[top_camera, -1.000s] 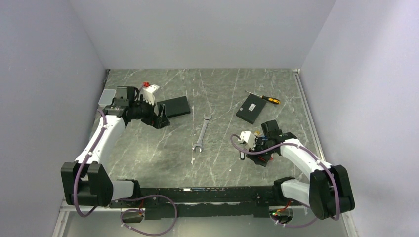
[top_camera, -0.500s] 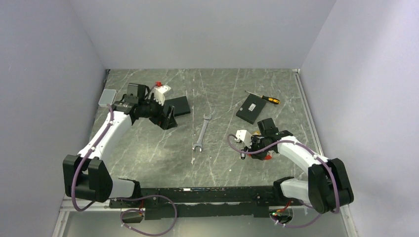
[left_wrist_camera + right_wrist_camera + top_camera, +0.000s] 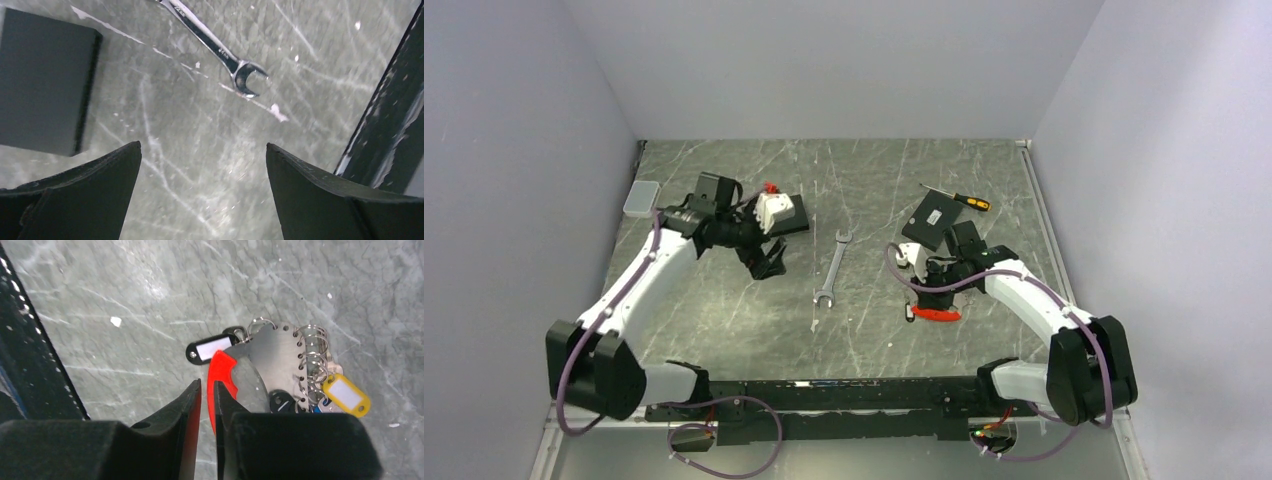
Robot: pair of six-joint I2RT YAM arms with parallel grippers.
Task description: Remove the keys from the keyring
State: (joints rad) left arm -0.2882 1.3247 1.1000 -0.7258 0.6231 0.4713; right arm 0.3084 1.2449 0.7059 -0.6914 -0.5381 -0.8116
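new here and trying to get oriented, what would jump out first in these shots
The keyring with its bright red edge, right of centre on the table, draws the eye first: the right gripper has its jaws almost shut just above that red edge, the keys and a yellow tag fanned beside it. Then the long silver wrench lying mid-table, with the left gripper wide open just left of it.
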